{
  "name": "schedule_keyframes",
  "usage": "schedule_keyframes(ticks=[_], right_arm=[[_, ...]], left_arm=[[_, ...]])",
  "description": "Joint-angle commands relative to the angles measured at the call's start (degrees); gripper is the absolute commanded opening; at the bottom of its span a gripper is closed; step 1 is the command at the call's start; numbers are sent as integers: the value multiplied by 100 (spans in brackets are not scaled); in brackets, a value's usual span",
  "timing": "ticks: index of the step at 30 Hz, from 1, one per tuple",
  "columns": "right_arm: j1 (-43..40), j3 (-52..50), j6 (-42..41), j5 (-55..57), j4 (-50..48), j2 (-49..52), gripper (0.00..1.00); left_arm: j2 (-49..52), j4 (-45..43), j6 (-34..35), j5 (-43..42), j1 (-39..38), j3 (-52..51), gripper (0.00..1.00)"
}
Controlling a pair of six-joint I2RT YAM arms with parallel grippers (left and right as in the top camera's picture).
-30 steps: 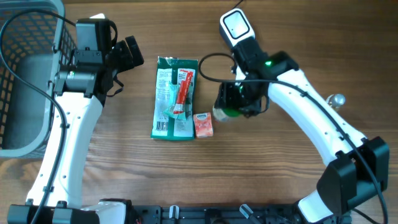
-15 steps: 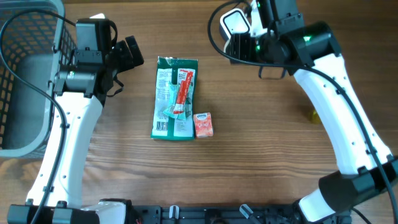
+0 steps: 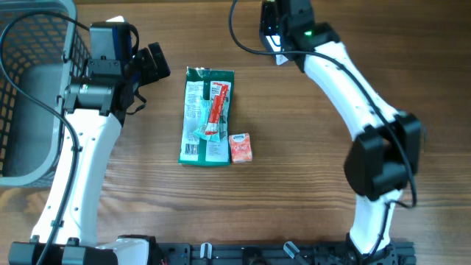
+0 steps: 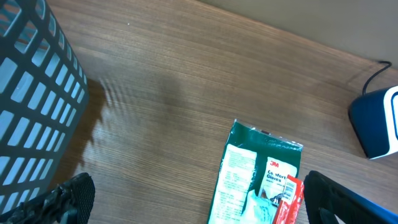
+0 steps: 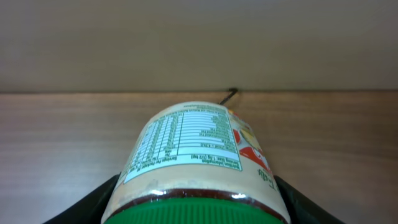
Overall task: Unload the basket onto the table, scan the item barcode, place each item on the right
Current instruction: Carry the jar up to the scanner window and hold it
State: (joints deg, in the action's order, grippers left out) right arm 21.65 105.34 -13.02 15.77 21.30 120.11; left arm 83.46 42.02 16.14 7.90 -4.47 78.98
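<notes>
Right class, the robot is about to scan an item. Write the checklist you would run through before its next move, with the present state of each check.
1. Jar gripped by the right hand: ok, a finger on each side near the green lid.
2. Barcode turned toward the scanner: cannot tell, only the nutrition panel shows.
3. Right hand at the scanner: ok in the overhead view, where the arm covers most of it. Exact alignment: cannot tell.
4. Left hand open and off to the side: ok.
5. Green packet and small orange packet lying apart from the scanner: ok.
</notes>
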Motion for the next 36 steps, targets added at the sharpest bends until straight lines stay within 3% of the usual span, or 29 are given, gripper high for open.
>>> schedule_keyframes(ticks=[1, 7, 13, 25, 29, 33, 36], right_arm=[[-83, 0, 101, 247, -426, 367, 4], [-229, 0, 83, 243, -973, 605, 4], [-278, 0, 85, -334, -1099, 704, 4], [-299, 0, 114, -317, -1185, 898, 4], [-297, 4, 129, 87, -1207, 531, 4], [-297, 4, 774, 140, -1187, -275, 4], [-299, 4, 835, 138, -715, -988, 4]], left_arm=[[-15, -15, -94, 55, 20, 70, 100], [-15, -15, -94, 55, 20, 70, 100], [-15, -15, -94, 55, 20, 70, 100], [-15, -15, -94, 55, 20, 70, 100], [-15, -15, -94, 55, 20, 70, 100], [-15, -15, -94, 55, 20, 70, 100], [-15, -15, -94, 55, 20, 70, 100]])
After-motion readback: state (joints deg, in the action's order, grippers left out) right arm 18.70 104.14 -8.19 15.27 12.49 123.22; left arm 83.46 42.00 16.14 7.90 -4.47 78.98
